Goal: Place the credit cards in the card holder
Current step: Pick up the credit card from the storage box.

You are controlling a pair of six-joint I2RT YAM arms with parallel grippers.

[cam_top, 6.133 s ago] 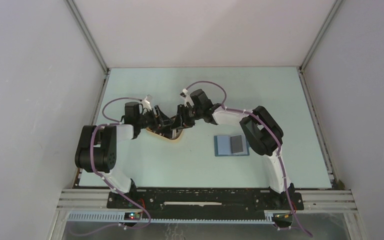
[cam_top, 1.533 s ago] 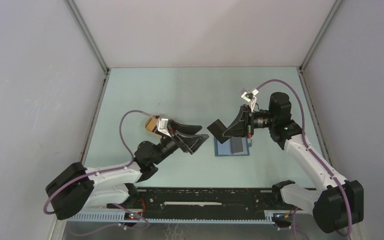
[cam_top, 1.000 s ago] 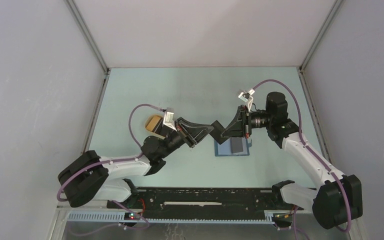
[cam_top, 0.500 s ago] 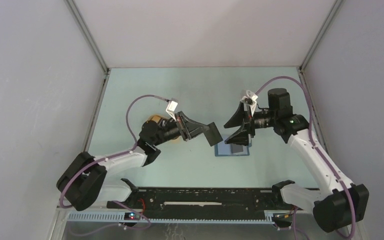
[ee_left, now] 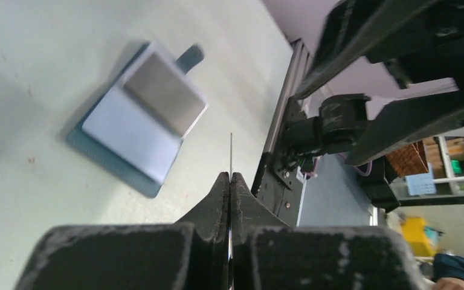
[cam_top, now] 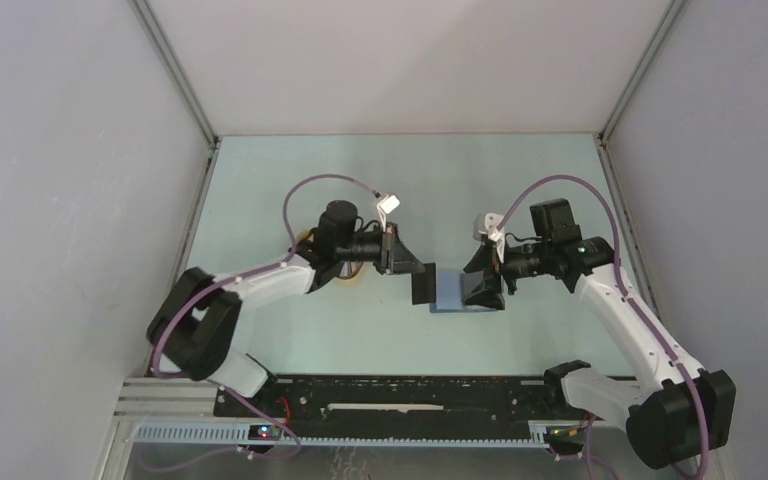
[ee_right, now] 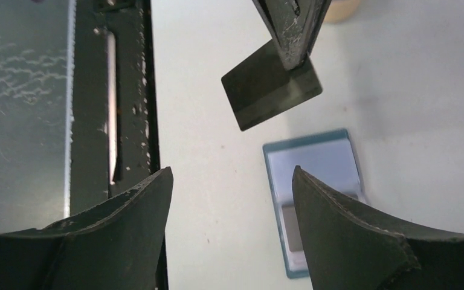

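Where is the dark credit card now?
The dark credit card is pinched in the left gripper, mid-table in the top view, just left of the open card holder.

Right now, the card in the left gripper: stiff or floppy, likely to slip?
Probably stiff: card sticks out flat from the left gripper, no sag. Very thin and smooth-looking, pinched at one edge only, so it may pivot or slip if pushed.

No legible writing anywhere (the dark card (ee_right: 260, 93) looks plain).

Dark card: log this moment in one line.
left tool: shut on dark card | right tool: open | wallet: open flat, grey card on it
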